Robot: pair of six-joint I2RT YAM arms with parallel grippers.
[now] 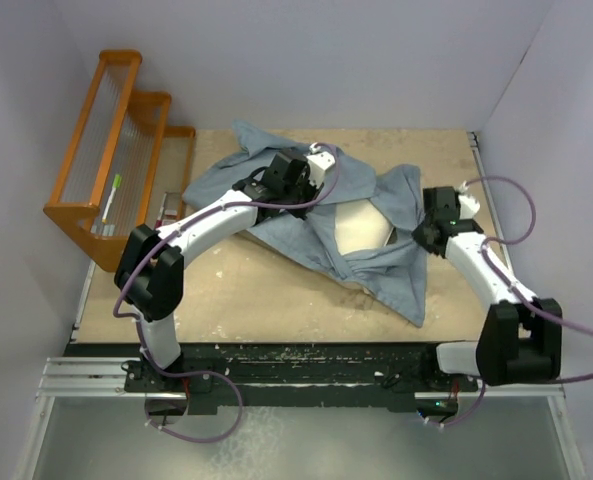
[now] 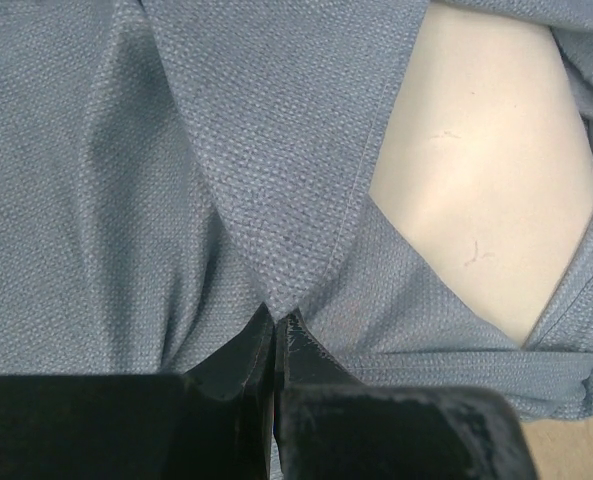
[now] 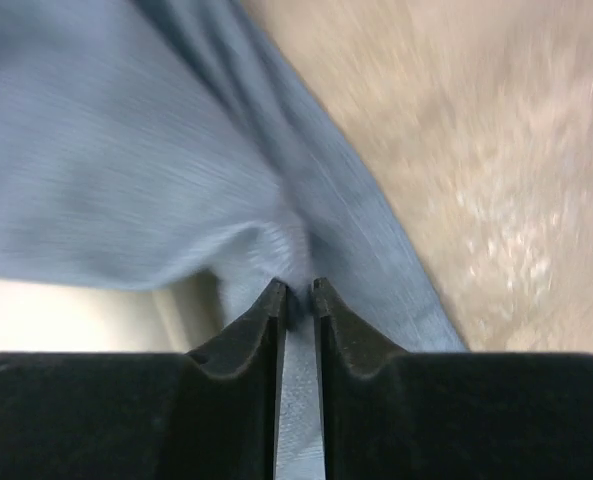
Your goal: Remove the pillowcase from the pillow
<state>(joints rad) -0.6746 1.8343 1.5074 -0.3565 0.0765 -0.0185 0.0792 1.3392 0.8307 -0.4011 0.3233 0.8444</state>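
The blue-grey pillowcase (image 1: 276, 200) lies rumpled across the middle of the table, plain side up. The cream pillow (image 1: 364, 226) shows through its open mouth; its bear print is hidden. My left gripper (image 1: 301, 180) is shut on a fold of the pillowcase (image 2: 276, 200) beside the bare pillow (image 2: 476, 180). My right gripper (image 1: 426, 235) is just opening at the pillowcase's right edge (image 3: 176, 150), with cloth between the jaws; a strip of pillow (image 3: 66, 315) shows under it.
An orange wire rack (image 1: 116, 150) stands at the far left with a green and white pen in it. White walls close in the back and both sides. Bare tabletop (image 1: 226, 300) lies in front of the cloth.
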